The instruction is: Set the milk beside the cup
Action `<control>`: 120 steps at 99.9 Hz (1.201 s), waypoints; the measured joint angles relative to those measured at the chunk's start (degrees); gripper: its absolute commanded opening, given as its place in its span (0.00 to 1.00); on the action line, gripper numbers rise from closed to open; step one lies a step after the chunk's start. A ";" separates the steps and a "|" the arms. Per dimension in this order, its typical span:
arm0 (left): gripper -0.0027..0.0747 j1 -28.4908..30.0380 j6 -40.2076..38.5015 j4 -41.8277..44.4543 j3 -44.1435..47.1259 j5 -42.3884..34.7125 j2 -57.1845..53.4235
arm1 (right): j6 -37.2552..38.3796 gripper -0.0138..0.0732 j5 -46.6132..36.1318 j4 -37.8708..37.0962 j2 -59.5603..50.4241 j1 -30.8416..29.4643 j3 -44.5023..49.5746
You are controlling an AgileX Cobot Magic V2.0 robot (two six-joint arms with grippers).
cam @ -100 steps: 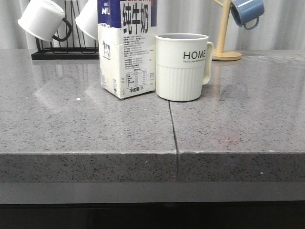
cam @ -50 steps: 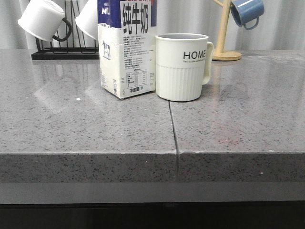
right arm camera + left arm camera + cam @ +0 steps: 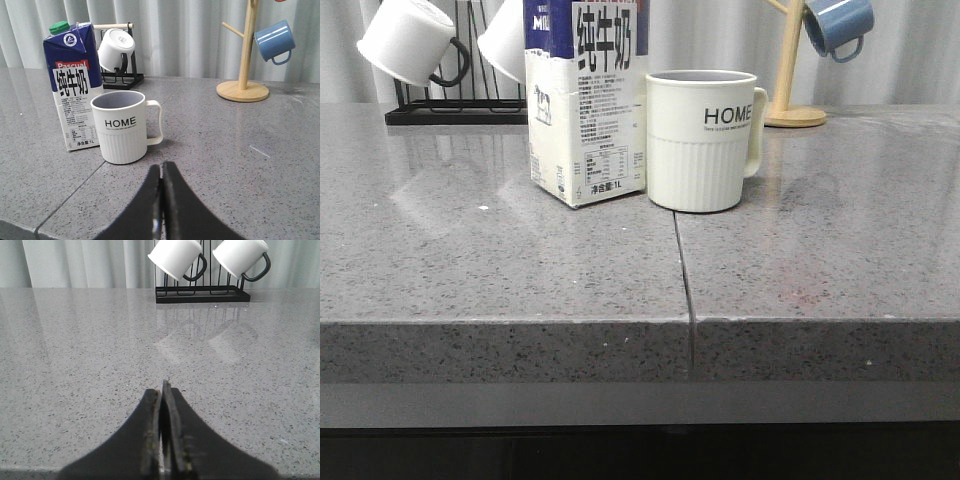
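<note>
The milk carton (image 3: 586, 110), cream-white with a dark blue top and large Chinese characters, stands upright on the grey counter, close beside the left of the cream-white "HOME" cup (image 3: 701, 140). Both also show in the right wrist view, the milk (image 3: 72, 85) next to the cup (image 3: 124, 127). My right gripper (image 3: 161, 169) is shut and empty, held back from the cup above the counter. My left gripper (image 3: 161, 389) is shut and empty over bare counter, away from both. Neither gripper shows in the front view.
A black rack (image 3: 455, 112) with white mugs (image 3: 408, 40) stands at the back left; it also shows in the left wrist view (image 3: 202, 294). A wooden mug tree (image 3: 790, 70) with a blue mug (image 3: 838, 25) stands at the back right. A seam (image 3: 683, 275) runs through the counter.
</note>
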 measured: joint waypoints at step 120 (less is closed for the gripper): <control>0.01 0.00 0.00 0.00 0.00 0.15 0.00 | -0.34 0.08 -8.62 -0.94 -6.03 -23.85 13.58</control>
